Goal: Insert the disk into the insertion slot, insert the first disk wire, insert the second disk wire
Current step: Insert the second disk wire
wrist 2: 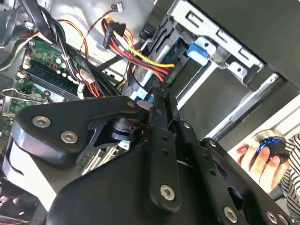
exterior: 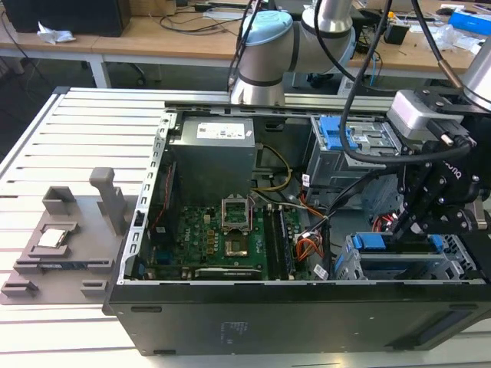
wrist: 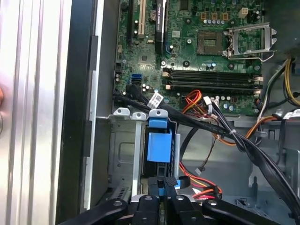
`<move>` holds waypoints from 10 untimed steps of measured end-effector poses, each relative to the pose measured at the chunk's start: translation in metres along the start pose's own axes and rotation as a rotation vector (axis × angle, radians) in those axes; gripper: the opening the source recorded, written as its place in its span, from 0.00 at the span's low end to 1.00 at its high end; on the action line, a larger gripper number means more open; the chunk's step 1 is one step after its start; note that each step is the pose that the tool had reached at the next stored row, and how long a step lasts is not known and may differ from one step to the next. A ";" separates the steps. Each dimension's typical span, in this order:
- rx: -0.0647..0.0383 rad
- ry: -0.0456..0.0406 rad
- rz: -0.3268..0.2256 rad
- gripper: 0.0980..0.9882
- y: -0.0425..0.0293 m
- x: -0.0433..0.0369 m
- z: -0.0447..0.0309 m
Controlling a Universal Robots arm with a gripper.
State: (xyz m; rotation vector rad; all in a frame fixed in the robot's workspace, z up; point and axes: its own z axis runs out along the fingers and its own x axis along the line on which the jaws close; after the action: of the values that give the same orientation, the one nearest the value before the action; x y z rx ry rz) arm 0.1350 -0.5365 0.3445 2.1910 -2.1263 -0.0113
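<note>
A slatted metal table [exterior: 92, 123] carries an open computer case [exterior: 291, 307] and grey fixture [exterior: 69, 245]

disk [wrist: 159, 146] carrier: bright blue | insertion slot [wrist: 123, 154]: silver | motherboard [wrist: 206, 47]: green | wires [wrist 2: 140, 54]: red, yellow

Arm [exterior: 265, 54] bent over, end effector [wrist: 165, 185] lowered, fingers nearly closed

Silver arm [exterior: 332, 15], pale-blue joint cap [exterior: 268, 31], black screw-studded hand [wrist 2: 154, 140].
</note>
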 end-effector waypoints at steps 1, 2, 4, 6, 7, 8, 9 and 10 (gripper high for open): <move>-0.001 -0.0041 0.000 0.08 -0.0005 0.0000 0.0006; -0.001 -0.0079 0.000 0.08 -0.0010 -0.0004 0.0010; -0.001 -0.0086 -0.001 0.08 -0.0020 -0.0013 0.0009; -0.001 -0.0095 -0.001 0.08 -0.0036 -0.0028 0.0009; -0.001 -0.0100 -0.001 0.08 -0.0048 -0.0046 0.0008; -0.001 -0.0103 -0.001 0.08 -0.0054 -0.0050 0.0008; -0.001 -0.0102 -0.001 0.08 -0.0059 -0.0051 0.0009; -0.002 -0.0101 -0.001 0.08 -0.0063 -0.0051 0.0011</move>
State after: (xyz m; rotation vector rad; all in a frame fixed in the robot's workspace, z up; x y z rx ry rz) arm 0.1411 -0.5313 0.3428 2.1954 -2.1299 -0.0245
